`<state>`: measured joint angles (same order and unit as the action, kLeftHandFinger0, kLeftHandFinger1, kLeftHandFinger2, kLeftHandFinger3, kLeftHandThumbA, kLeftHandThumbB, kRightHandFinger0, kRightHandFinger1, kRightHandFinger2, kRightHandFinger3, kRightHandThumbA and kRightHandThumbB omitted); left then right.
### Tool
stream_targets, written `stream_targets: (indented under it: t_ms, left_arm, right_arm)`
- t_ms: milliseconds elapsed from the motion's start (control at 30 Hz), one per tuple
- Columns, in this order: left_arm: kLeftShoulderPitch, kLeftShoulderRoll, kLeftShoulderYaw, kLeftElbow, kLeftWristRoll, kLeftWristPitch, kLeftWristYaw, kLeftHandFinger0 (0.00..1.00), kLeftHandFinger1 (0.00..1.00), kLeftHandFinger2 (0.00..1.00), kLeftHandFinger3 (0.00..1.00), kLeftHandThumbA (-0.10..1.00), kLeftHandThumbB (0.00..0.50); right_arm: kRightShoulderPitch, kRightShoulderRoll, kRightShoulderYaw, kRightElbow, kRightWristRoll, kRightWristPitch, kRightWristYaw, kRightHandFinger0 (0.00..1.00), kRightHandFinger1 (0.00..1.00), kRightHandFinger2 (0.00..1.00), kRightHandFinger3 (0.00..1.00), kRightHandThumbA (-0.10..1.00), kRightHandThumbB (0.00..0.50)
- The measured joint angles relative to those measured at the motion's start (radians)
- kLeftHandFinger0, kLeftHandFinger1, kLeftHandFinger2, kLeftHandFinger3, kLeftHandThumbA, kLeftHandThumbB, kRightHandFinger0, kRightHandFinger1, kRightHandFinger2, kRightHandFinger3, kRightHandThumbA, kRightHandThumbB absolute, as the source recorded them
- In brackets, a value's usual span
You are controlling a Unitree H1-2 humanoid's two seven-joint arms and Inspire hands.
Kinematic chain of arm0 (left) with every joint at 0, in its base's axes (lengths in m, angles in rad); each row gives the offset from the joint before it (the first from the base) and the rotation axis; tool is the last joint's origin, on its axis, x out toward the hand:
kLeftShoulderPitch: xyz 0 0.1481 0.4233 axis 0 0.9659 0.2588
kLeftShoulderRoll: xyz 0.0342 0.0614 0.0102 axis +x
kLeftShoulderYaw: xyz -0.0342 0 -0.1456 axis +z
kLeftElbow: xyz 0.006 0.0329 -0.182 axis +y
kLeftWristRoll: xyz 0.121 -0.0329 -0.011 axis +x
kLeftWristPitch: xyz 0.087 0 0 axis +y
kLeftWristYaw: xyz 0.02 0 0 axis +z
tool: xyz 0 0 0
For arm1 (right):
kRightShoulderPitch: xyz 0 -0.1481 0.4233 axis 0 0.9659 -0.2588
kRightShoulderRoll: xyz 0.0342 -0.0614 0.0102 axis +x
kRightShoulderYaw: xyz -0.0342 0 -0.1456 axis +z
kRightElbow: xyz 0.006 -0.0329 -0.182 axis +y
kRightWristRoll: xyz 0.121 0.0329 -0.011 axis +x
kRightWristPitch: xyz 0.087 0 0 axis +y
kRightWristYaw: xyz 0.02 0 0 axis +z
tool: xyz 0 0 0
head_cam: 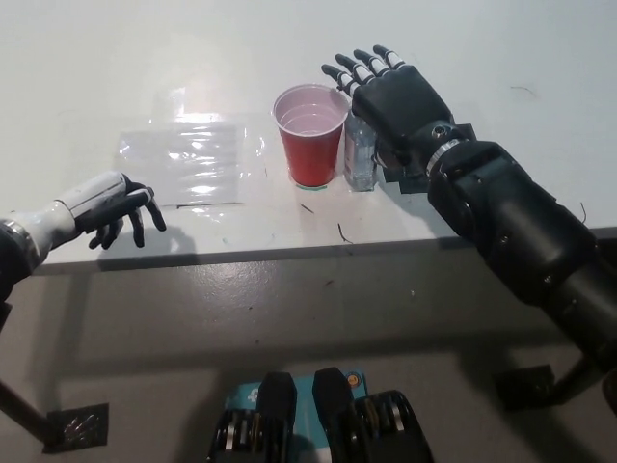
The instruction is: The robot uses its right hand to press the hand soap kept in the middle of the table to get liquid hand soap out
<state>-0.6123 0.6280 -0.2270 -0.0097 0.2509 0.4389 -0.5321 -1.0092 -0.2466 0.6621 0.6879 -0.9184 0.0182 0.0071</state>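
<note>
A clear hand soap bottle stands near the middle of the white table, right beside a red plastic cup. My black right hand lies flat and open over the top of the bottle, its fingers spread and pointing away from me; the pump head is hidden under the palm. My white left hand rests at the table's front edge on the left, fingers loosely curled and apart, holding nothing.
A sheet of clear plastic film lies on the table left of the cup. The table's front edge runs across the middle of the picture, with grey floor below it.
</note>
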Motion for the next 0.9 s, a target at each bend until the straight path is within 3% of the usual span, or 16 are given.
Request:
stream_targets:
  t_ms: [167,333,400,567,733,900]
  left_arm:
    - [-0.012,0.001,0.000,0.000,0.007,0.000,-0.001,0.11,0.11,0.29,0.61,1.00,0.204]
    - [-0.014,0.001,0.003,0.000,0.010,-0.002,-0.001,0.10,0.10,0.29,0.61,1.00,0.222]
    - [-0.014,0.002,0.004,0.000,0.011,-0.002,-0.001,0.12,0.14,0.33,0.62,1.00,0.236]
    - [-0.015,0.002,0.009,0.000,0.013,-0.002,-0.001,0.07,0.11,0.30,0.61,1.00,0.242]
    - [-0.015,0.003,0.009,0.000,0.014,-0.003,-0.001,0.10,0.13,0.31,0.59,1.00,0.224]
    - [-0.017,0.004,0.010,0.000,0.018,-0.006,-0.001,0.07,0.10,0.29,0.57,1.00,0.246]
  right_arm:
    - [0.000,0.001,0.000,0.004,0.000,0.000,-0.003,1.00,1.00,1.00,1.00,1.00,0.500]
    - [0.002,0.013,-0.013,0.029,0.006,0.000,-0.024,1.00,1.00,1.00,1.00,1.00,0.491]
    - [0.004,0.018,-0.016,0.034,0.007,0.000,-0.031,1.00,1.00,1.00,1.00,1.00,0.496]
    - [0.005,0.043,-0.025,0.073,0.011,0.000,-0.063,1.00,1.00,1.00,1.00,1.00,0.482]
    - [0.005,0.054,-0.027,0.105,0.012,-0.001,-0.092,1.00,1.00,1.00,1.00,1.00,0.476]
    - [0.004,0.066,-0.027,0.130,0.012,-0.001,-0.113,1.00,1.00,1.00,1.00,1.00,0.481]
